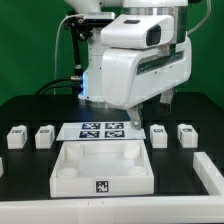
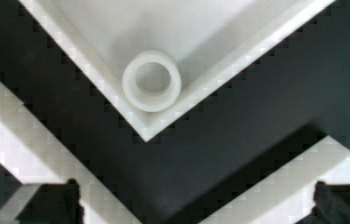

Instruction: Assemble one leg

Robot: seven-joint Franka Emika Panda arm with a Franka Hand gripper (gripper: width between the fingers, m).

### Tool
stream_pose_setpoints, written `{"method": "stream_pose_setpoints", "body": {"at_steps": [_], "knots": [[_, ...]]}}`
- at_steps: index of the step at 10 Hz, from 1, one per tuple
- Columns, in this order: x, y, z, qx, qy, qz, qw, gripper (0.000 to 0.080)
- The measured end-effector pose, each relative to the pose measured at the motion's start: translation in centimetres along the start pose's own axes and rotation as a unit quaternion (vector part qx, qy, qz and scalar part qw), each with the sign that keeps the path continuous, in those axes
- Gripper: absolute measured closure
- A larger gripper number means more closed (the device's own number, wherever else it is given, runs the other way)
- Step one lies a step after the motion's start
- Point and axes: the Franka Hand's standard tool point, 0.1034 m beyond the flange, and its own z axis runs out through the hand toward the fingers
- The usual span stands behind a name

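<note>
while my hand [image 2: 177, 205] hangs spread wide, holding nothing, the leg [image 1: 158, 132] right of centre looks light, rigid, slick; pinch its flat sides.

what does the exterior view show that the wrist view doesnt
Only the exterior view: the arm with its gripper open and holding nothing, the marker board, and the four legs, two on the exterior view's left and two on its right. It also shows the whole panel.

Only the wrist view: a close look at one round socket in a corner of the panel.

Both: the white panel on the black table.
</note>
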Motion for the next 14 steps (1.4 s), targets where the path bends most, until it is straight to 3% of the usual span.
{"method": "stream_pose_setpoints", "body": {"at_steps": [7,8,10,12,13,14], "knots": [[-0.2,-0.1,0.2,0.0,-0.001,-0.025,1.0,0.015],[-1.9,-0.9,0.5,-0.007,0.005,-0.05,0.999,0.015],[-6.9,-3.5,1.9,-0.004,0.0,-0.164,0.986,0.015],[-11.0,-4.2,4.5,-0.004,0.005,-0.275,0.961,0.015],[-12.1,-4.1,5.7,-0.01,0.01,-0.342,0.94,0.015],[-12.6,-4.0,7.1,-0.006,0.012,-0.357,0.934,0.015]]}}
